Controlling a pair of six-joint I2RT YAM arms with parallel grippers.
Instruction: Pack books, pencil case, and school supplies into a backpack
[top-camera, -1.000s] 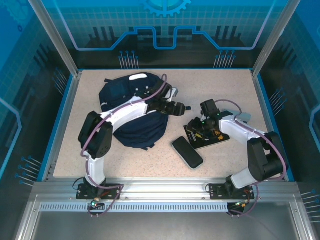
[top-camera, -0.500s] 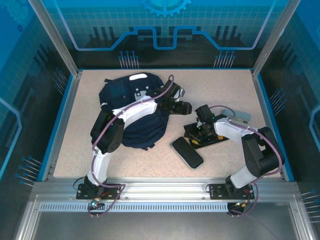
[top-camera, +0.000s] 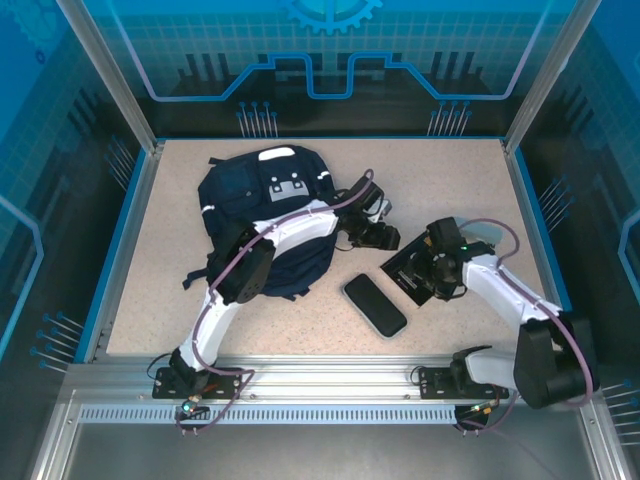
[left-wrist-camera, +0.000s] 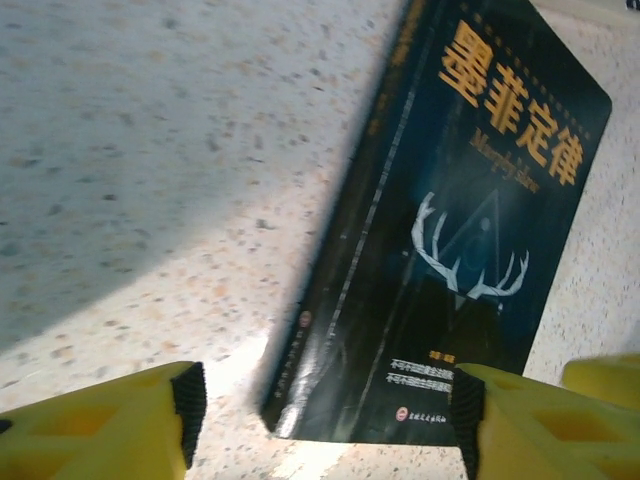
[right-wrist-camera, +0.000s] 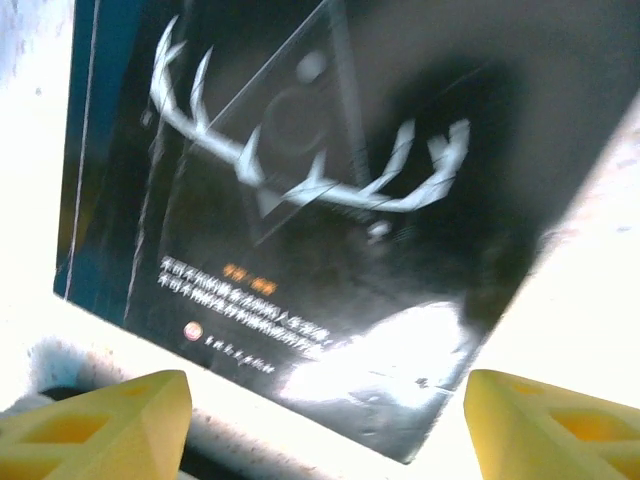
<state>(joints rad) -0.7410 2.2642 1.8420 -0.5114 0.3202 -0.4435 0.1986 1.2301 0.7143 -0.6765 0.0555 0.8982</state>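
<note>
A dark book (top-camera: 408, 268) with white antlers and a yellow title lies flat on the table, right of the navy backpack (top-camera: 262, 205). My left gripper (top-camera: 386, 240) reaches across from the backpack side. In the left wrist view it (left-wrist-camera: 325, 425) stands open, its yellow fingers (left-wrist-camera: 120, 425) either side of the book's (left-wrist-camera: 450, 220) near corner. My right gripper (top-camera: 428, 280) hovers over the same book from the right. It (right-wrist-camera: 325, 425) is open too, just above the book's (right-wrist-camera: 300, 190) lower edge. A dark oblong pencil case (top-camera: 375, 305) lies in front of the book.
A pale grey item (top-camera: 481, 231) lies behind my right arm near the right wall. The speckled table (top-camera: 160, 300) is fenced by blue walls and metal posts. The backpack's dark strap (top-camera: 197, 279) trails toward the near left.
My left arm has swung right, away from the backpack, to the book. My right gripper has pulled back to the right and opened wider over the book.
</note>
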